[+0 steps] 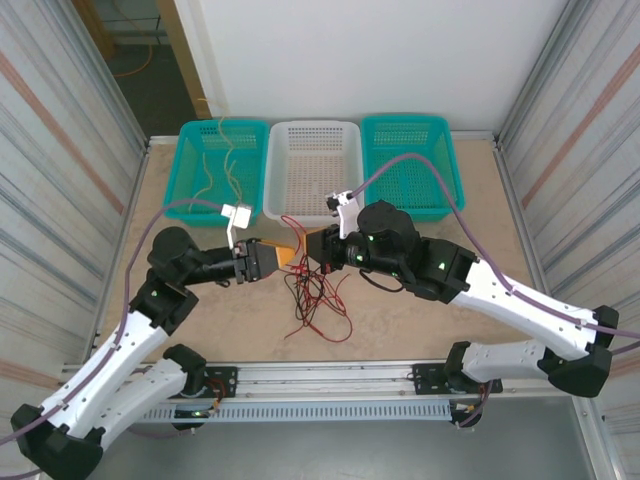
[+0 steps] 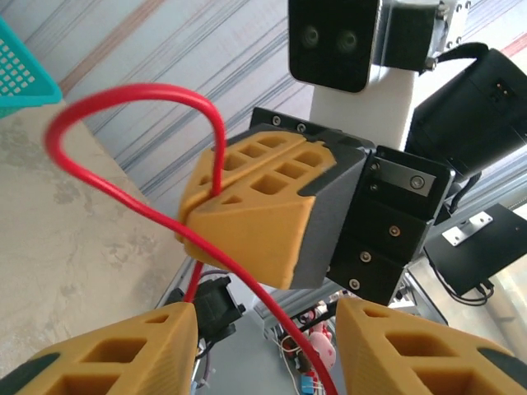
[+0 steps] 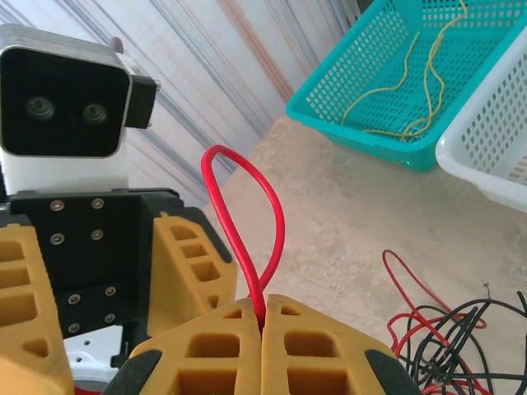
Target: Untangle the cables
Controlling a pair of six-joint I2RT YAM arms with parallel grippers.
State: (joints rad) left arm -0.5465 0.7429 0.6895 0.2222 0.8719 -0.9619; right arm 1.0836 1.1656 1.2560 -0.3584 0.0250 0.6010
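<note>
Smooth glossy red cable (image 2: pixel 132 89), matt orange pincer pads (image 3: pixel 329 346), perforated white plastic basket (image 1: pixel 310 128), mottled matt tabletop (image 1: pixel 410 320).

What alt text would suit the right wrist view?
The right gripper pinches a loop of red cable, facing the open left gripper. Behind, a teal basket holds yellow cables; red and black cables lie tangled on the table.

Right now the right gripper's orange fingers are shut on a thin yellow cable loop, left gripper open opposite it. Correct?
Not quite: the thin cable loop pinched in the right gripper is red, not yellow; the right wrist view shows it. The left gripper is open opposite it.
</note>
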